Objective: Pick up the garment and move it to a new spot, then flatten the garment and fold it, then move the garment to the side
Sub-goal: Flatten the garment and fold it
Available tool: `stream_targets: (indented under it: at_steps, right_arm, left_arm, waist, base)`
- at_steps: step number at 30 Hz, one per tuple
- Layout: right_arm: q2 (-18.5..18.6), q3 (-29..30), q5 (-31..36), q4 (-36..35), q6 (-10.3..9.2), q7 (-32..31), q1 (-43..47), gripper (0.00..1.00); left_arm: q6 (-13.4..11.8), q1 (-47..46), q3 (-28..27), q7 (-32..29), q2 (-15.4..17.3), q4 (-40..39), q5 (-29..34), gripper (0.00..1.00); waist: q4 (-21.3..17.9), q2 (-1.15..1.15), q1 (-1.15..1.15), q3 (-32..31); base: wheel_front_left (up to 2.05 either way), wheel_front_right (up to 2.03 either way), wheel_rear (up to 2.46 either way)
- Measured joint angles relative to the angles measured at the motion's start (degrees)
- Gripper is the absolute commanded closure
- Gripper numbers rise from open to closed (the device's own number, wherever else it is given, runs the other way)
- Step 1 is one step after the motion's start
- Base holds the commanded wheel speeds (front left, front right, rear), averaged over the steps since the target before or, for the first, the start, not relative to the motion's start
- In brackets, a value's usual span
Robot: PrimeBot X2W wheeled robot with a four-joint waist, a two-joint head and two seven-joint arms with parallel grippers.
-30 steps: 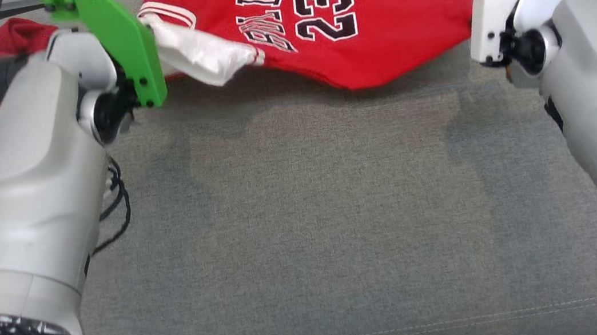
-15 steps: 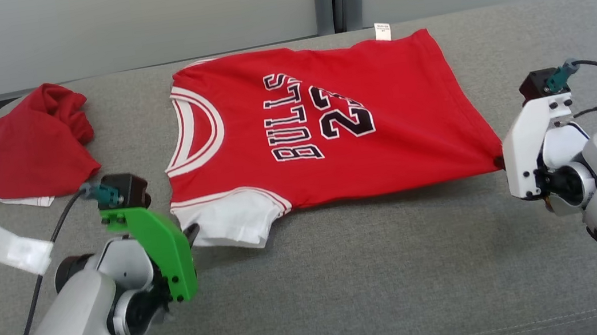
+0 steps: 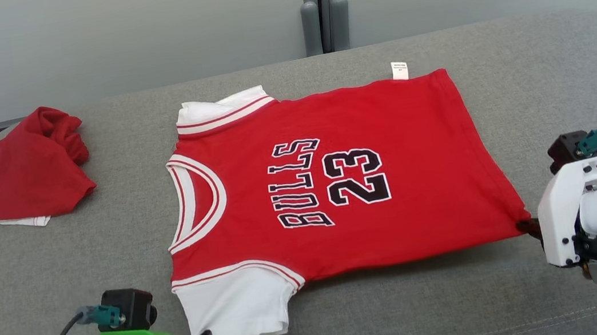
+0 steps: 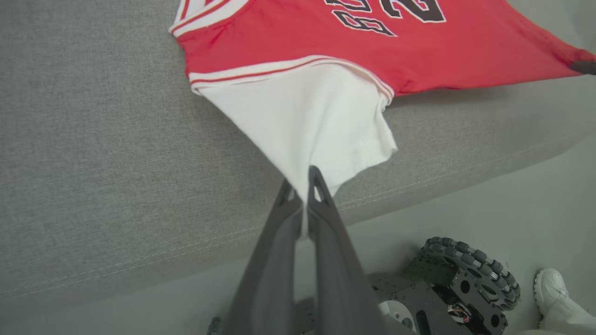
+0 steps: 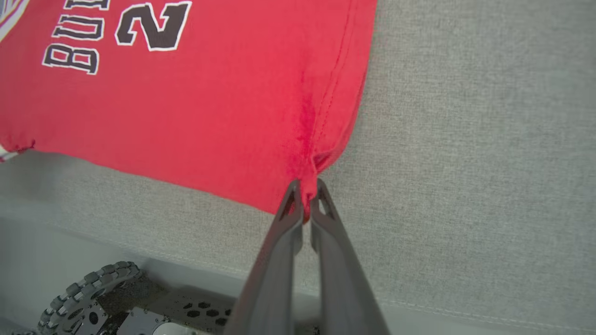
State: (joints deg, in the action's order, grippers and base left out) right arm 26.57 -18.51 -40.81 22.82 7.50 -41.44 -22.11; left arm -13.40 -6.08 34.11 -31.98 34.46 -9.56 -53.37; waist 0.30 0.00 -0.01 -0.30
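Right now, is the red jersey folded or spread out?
Spread out: the jersey lies open at full width, whole print facing up, no fold across it.

A grey fabric-covered bench (image 3: 353, 321) with a stitched seam (image 4: 139, 260) along its near edge stands before pale grey wall panels (image 3: 85, 40) joined by a darker grey post (image 3: 325, 20), above a smooth pale floor (image 4: 465, 195)

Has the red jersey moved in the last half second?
Yes. Measured against the crumpled red cloth, the jersey has slid toward the robot, nearer the front edge of the grey cushion.
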Motion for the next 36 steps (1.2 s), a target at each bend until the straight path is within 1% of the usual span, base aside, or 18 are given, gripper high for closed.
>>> stream_targets:
  at_steps: [3, 6, 13, 14, 18, 21, 22, 28, 32, 36]
  right_arm:
    - [-0.2, 1.5, 0.2, -3.4, 0.0, -1.4, 3.5, 1.0]
    - [-0.8, 3.0, 0.8, -6.5, 0.0, -2.7, 6.5, 1.0]
    - [-2.5, 6.3, 2.7, -12.4, 0.0, -6.2, 11.7, 1.0]
    - [-2.8, 7.4, 3.3, -13.5, -0.01, -7.1, 12.6, 1.0]
    - [-4.2, 9.5, 4.4, -14.9, -0.01, -9.1, 13.7, 1.0]
    - [-5.2, 10.7, 4.7, -14.8, -0.01, -11.0, 13.7, 1.0]
    - [-5.7, 11.2, 5.1, -14.5, 0.0, -12.6, 13.5, 1.0]
    - [-7.7, 14.3, 5.7, -12.9, -0.01, -17.0, 10.9, 1.0]
    - [-9.9, 17.2, 6.7, -10.8, -0.01, -20.2, 8.5, 1.0]
    - [-12.0, 19.0, 8.9, -8.4, -0.01, -23.6, 5.4, 1.0]
  left_arm:
    - [-1.1, 2.2, 0.3, 0.0, 1.0, -2.5, 0.6, 1.0]
    - [-2.2, 3.4, 0.5, 0.0, 1.1, -3.9, 0.6, 1.0]
    - [-3.4, 6.3, 1.2, -0.6, 2.0, -6.1, 0.5, 1.0]
    - [-3.9, 7.0, 1.1, -0.6, 2.2, -6.7, 0.2, 1.0]
    - [-4.7, 7.6, 0.0, -0.5, 2.0, -6.8, -0.9, 1.0]
    - [-5.1, 7.4, -0.4, -1.3, 1.2, -6.4, -2.0, 1.0]
    - [-5.4, 6.8, -0.8, -2.0, 0.7, -5.6, -3.2, 1.0]
    - [-7.6, 4.2, -3.3, -3.9, -1.7, -3.8, -7.0, 1.0]
    - [-8.8, 1.3, -4.7, -4.6, -3.4, -1.5, -8.3, 1.0]
    - [-9.5, -2.3, -5.8, -4.7, -5.4, 2.0, -8.7, 1.0]
  waist:
    - [-0.1, 0.0, 0.0, -0.1]
    - [-0.3, 0.0, 0.0, -0.2]
    - [-1.0, 0.0, 0.0, -0.4]
    - [-1.2, 0.0, 0.0, -0.4]
    - [-1.1, 0.0, 0.0, -0.5]
    - [-0.9, 0.0, 0.0, -0.5]
    - [-0.8, 0.0, 0.0, -0.5]
    - [-0.7, 0.0, 0.0, -0.4]
    - [-0.7, 0.0, 0.0, -0.2]
    - [-0.9, 0.0, 0.0, 0.1]
  base:
    - [0.0, 0.0, 0.0]
    - [0.0, 0.0, 0.0]
    - [0.0, 0.0, 0.0]
    - [0.0, 0.0, 0.0]
    - [0.0, 0.0, 0.0]
    - [0.0, 0.0, 0.0]
    - [0.0, 0.0, 0.0]
    - [0.0, 0.0, 0.0]
    - [0.0, 0.0, 0.0]
    - [0.0, 0.0, 0.0]
